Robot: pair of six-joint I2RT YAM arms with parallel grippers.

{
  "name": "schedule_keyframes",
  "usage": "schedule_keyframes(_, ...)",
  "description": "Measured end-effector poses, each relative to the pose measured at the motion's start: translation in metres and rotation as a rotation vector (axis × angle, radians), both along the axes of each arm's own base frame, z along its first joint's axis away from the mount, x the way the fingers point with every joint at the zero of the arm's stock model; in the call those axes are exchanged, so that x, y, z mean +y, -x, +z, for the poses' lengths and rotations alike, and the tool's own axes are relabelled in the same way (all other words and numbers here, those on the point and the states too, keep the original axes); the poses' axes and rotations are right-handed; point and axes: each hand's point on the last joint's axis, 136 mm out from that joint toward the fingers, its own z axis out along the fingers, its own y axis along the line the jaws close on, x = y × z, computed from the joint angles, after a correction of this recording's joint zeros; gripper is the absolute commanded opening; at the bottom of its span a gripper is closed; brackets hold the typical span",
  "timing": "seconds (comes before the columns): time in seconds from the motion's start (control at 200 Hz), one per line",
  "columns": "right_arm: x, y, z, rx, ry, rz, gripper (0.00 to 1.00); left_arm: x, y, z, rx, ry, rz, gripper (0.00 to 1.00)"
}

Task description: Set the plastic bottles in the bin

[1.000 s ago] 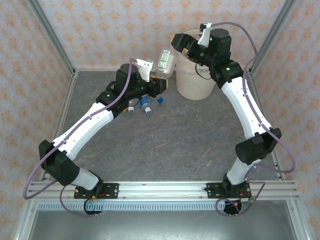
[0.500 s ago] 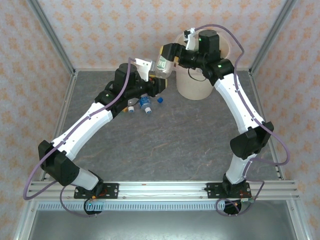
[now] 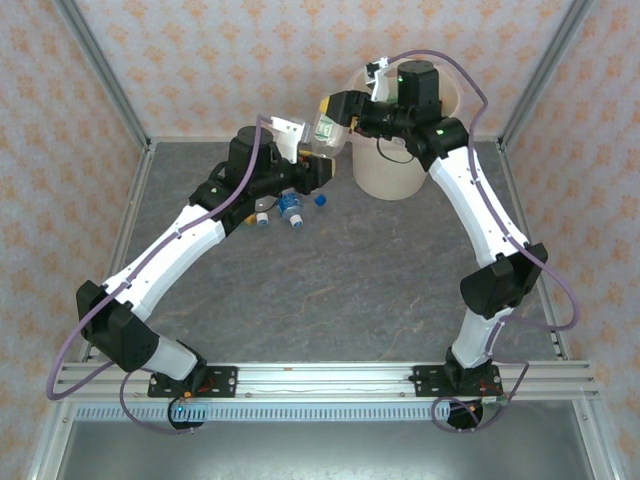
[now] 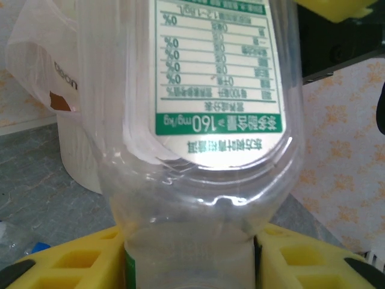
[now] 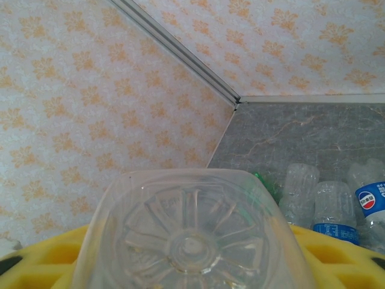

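A clear plastic bottle [image 3: 328, 130] with a white and green label hangs in the air between both grippers, just left of the cream-white bin [image 3: 395, 175]. My left gripper [image 3: 318, 156] is at its neck. In the left wrist view the bottle [image 4: 204, 120] stands neck down between the yellow fingers [image 4: 307, 259], and a thin dark gap shows at the right finger. My right gripper [image 3: 336, 108] is shut on the bottle's base [image 5: 192, 241], its yellow fingers [image 5: 337, 253] pressed on both sides. More plastic bottles [image 3: 290, 208] lie on the table below.
The bin's wall [image 4: 75, 150] with its clear bag liner stands close behind the held bottle. Several clear blue-label bottles [image 5: 328, 211] and a green one [image 5: 267, 183] lie by the back wall. Metal frame posts stand at the back corners.
My right arm has swung left from over the bin, and its gripper has closed on the bottle's base. The left gripper's fingers have eased apart at the neck.
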Motion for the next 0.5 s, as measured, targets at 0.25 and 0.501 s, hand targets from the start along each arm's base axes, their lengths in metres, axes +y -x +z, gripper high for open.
schedule_keyframes(0.25,-0.004,-0.006,-0.001,-0.004,0.011,-0.037,0.44,0.004,-0.004,0.001,-0.016,-0.013,0.024,0.99)
schedule_keyframes(0.501,-0.03,-0.029,-0.001,-0.005,0.02,-0.177,0.45,0.024,-0.013,-0.004,-0.016,-0.027,0.123,0.99)
